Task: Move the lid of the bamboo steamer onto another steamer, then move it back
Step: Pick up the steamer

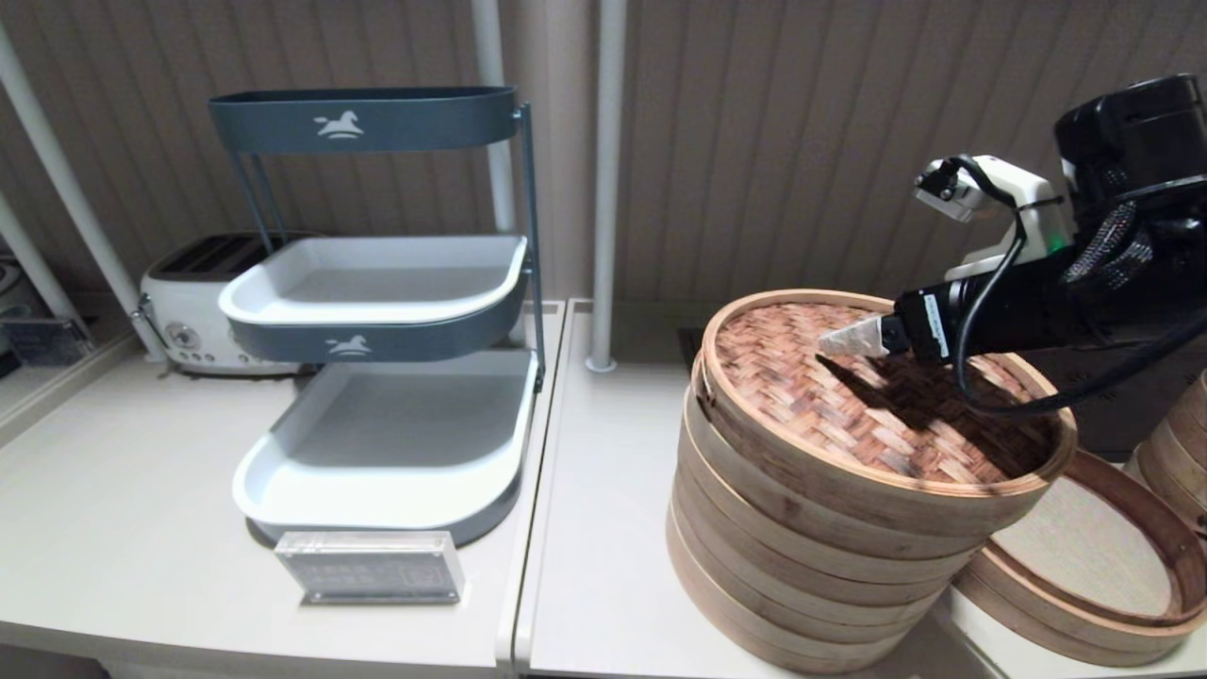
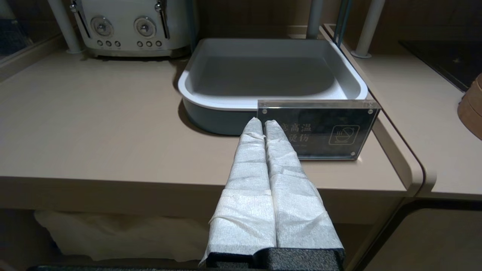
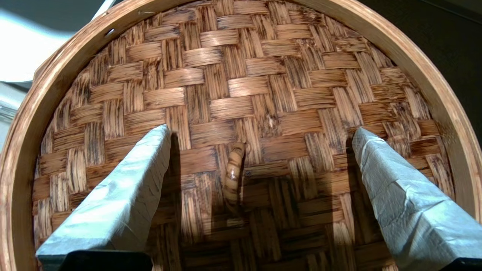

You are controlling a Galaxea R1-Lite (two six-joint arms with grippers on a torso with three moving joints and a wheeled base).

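The bamboo steamer lid (image 1: 877, 396), with its reddish-brown woven top and pale rim, lies on the tall stack of pale bamboo tiers (image 1: 801, 566), slightly askew. My right gripper (image 1: 844, 339) hovers just over the lid's top. In the right wrist view this gripper (image 3: 260, 130) is open, its wrapped fingers (image 3: 124, 195) standing on either side of the small centre loop (image 3: 233, 173) without touching it. The low steamer (image 1: 1056, 604) with dark inner rim and pale liner sits uncovered to the right. My left gripper (image 2: 263, 122) is shut and empty, parked at the table's front edge.
A grey tiered tray rack (image 1: 377, 311) and a toaster (image 1: 203, 302) fill the left table, with an acrylic sign (image 1: 371, 566) in front. More bamboo tiers (image 1: 1179, 443) stand at the far right edge. A white pole (image 1: 603, 179) rises behind the stack.
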